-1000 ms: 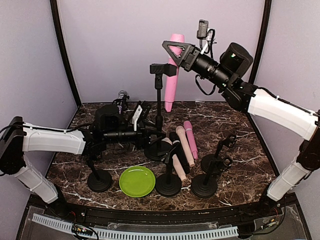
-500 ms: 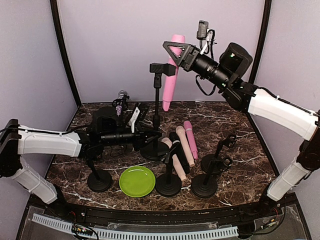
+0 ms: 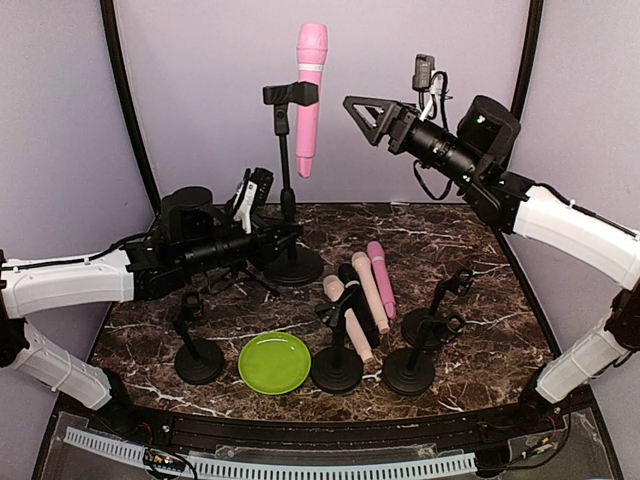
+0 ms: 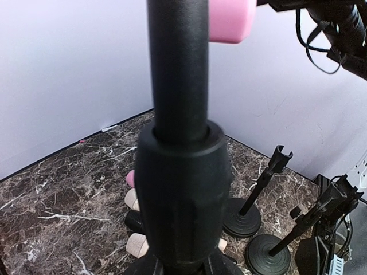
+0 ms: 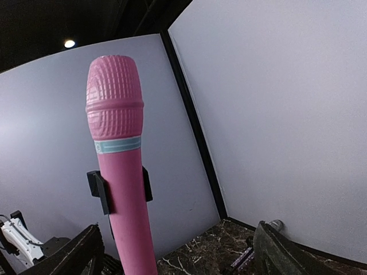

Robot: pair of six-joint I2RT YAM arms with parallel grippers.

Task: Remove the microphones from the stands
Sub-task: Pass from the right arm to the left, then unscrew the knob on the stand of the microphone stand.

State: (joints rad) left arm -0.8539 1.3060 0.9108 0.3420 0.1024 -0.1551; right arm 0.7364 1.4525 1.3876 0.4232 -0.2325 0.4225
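A pink microphone (image 3: 309, 95) stands head-up in the clip (image 3: 286, 94) of a tall black stand (image 3: 285, 160). The stand's round base (image 3: 293, 266) is lifted off the marble table. My left gripper (image 3: 283, 232) is shut on the stand's lower pole; the pole (image 4: 178, 114) fills the left wrist view, with the microphone's bottom end (image 4: 229, 20) above it. My right gripper (image 3: 355, 108) hangs open to the right of the microphone, apart from it. In the right wrist view the microphone (image 5: 117, 154) stands beyond the spread fingers (image 5: 74, 255), held only by the clip (image 5: 97, 189).
Several loose microphones lie mid-table, among them a pink one (image 3: 381, 275) and a beige one (image 3: 370, 290). A green plate (image 3: 274, 362) sits near the front. Empty short stands (image 3: 198, 355) (image 3: 336, 365) (image 3: 410, 368) stand along the front. Purple walls close in the back and sides.
The stand with the pink microphone has shifted left and now stands straighter. My left gripper shut on its pole. My right gripper let go of the microphone and opened, drawing off to the right.
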